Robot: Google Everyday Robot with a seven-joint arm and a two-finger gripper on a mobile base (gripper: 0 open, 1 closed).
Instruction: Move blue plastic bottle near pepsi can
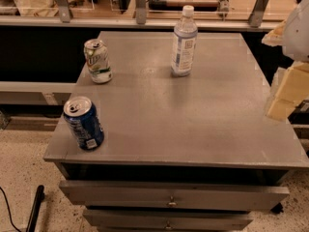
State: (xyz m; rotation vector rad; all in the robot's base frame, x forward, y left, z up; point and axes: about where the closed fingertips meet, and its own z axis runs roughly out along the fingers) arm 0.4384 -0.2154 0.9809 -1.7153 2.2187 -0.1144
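The pepsi can point(83, 123) stands at the desk's point(193, 120) front-left corner. The blue plastic bottle point(184, 41) stands untouched, well behind and right of it. Farther right hovers the end effector point(284, 100), empty; how open, I cannot tell. Next: reach the bottle.

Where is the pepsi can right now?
The pepsi can stands at the front-left corner of the table, in front of the green-and-white can; the tool is at the camera view's right edge.

two cans point(84, 123) point(98, 61), one bottle point(184, 42), one end effector point(284, 96) at right edge.
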